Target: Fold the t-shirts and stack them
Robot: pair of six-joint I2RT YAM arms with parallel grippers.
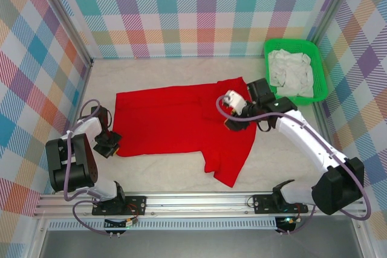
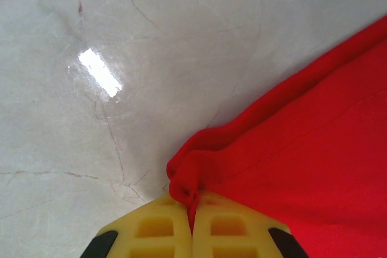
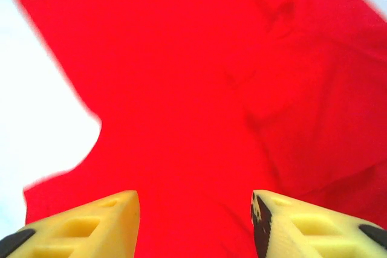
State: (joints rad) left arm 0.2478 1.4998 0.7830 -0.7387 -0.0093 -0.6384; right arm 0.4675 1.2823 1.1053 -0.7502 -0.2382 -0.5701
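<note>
Red t-shirt (image 1: 175, 119): spread flat, centre of table (image 1: 181, 72). Left gripper (image 2: 193, 216): fingers closed on hem corner, left edge. Right gripper (image 3: 195, 225): fingers apart over right part, holding nothing. Risk: thin corner pinch slips under pull; one-sided lift bunches cloth, skews fold.

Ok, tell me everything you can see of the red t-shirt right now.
The red t-shirt is plain bright red soft cloth, with no print showing. It lies spread mostly flat across the pale marbled table, wrinkled at its right end, with one sleeve pointing toward the near edge. The left tool is shut on its left edge, pinching a bunched fold. The right tool is open over the right end; I cannot tell whether it touches the cloth.
</note>
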